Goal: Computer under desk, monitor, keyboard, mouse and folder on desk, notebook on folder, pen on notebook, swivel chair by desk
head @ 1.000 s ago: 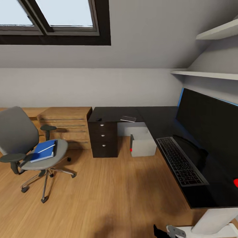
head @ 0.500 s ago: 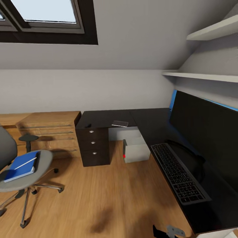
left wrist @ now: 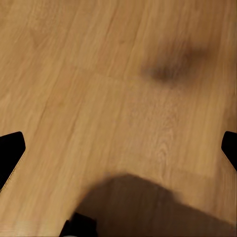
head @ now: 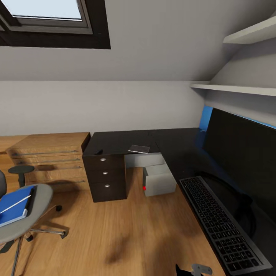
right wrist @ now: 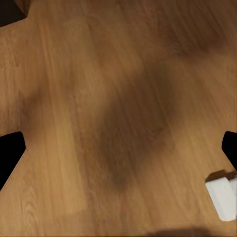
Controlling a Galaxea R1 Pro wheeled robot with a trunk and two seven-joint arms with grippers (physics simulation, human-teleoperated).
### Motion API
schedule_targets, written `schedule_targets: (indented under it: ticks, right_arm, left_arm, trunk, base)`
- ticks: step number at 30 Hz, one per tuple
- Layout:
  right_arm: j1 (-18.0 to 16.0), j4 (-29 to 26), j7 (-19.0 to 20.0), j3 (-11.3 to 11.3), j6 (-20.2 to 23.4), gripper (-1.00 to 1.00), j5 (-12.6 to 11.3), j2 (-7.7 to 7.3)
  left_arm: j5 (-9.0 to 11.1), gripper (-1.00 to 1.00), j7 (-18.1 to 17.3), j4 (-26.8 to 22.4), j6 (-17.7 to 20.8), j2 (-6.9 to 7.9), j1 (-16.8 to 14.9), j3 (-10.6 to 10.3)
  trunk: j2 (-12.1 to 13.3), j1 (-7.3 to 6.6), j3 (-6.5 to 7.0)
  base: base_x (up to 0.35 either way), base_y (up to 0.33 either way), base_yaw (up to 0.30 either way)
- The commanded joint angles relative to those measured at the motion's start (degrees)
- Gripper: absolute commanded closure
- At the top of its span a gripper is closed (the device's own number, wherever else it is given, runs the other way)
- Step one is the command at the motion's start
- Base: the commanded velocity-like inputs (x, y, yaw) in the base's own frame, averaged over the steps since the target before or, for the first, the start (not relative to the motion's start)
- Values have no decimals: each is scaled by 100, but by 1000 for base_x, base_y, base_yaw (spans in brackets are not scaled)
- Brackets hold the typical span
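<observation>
In the head view the black monitor [head: 245, 153] stands on the black L-shaped desk [head: 122, 141] at the right, with the dark keyboard [head: 224, 226] lying in front of it. The white computer case [head: 159, 180] sits on the floor under the desk. A flat grey notebook [head: 138, 148] lies on the desk's far wing. At the left edge the grey swivel chair [head: 36, 203] carries the blue folder [head: 13, 211] with a white pen [head: 15, 204] on it. My left gripper [left wrist: 118, 153] and right gripper [right wrist: 118, 153] both hang open over bare wooden floor.
The desk's black drawer unit [head: 105, 178] stands beside a low wooden dresser [head: 48, 159]. White wall shelves [head: 234, 89] run above the monitor. A skylight [head: 50, 19] is at the upper left. Wooden floor [head: 126, 237] lies between chair and desk.
The whole head view has shifted: the camera has turned right and moved closer to the desk, so the chair sits at the left edge and the keyboard looks larger. Nothing was moved or grasped.
</observation>
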Motion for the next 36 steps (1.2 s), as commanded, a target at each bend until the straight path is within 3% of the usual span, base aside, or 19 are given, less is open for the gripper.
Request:
schedule_targets:
  ticks: [1,26,36]
  right_arm:
    - [-4,13,28,40,-25,-100,-58,1]
    - [-2,13,23,41,-25,-100,-45,11]
    - [0,13,23,41,-25,-100,-45,5]
  left_arm:
    - [60,-100,-54,8,-5,0,-4,13]
    - [60,-100,-54,8,-2,-14,-4,17]
    - [60,-100,-54,8,-5,-18,-4,17]
  trunk:
    - [-3,3,-6]
    - [-3,3,-25]
    - [-3,3,-26]
  base:
    - [328,151,-2]
    - [307,193,54]
    - [310,68,5]
